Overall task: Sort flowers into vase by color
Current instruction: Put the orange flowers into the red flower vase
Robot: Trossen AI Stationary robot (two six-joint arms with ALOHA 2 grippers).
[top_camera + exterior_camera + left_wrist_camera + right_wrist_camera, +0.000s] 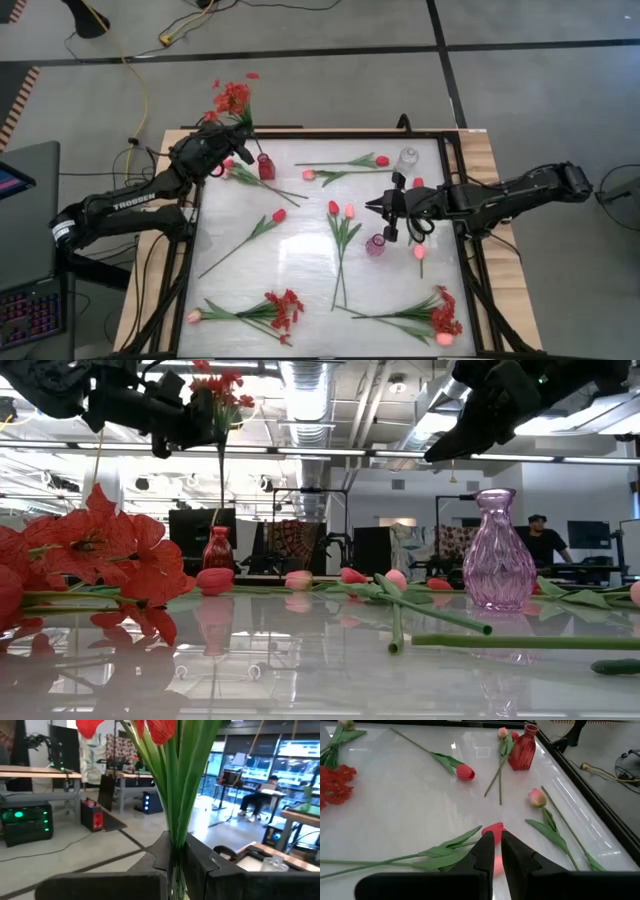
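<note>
My left gripper (232, 138) is shut on a bushy spray of red blossoms (233, 97) at the table's far left, beside the small red vase (266, 166). In the low view the spray (214, 388) stands upright, and its stem (220, 480) runs down to the red vase's mouth (219, 530). My right gripper (384, 207) hovers slightly open above the table's middle, over a red tulip (494, 827), touching nothing. The purple vase (375, 245) stands just near of it. Other tulips and red sprays lie flat on the table. My left gripper pinches the spray's bundled green stems (175, 851) between its two fingers, below the blossoms. The fingers lie across the stems. The spray is upright, with its blossoms (161, 729) above the fingers. Its lower stem reaches the red vase's mouth; whether it is inside, I cannot tell.
A clear vase (408, 160) stands at the far right. Tulips lie at the far middle (345, 165), the left (279, 215) and the centre (341, 240). Red sprays lie along the near edge (283, 306) (443, 315). A black frame (190, 250) borders the white tabletop.
</note>
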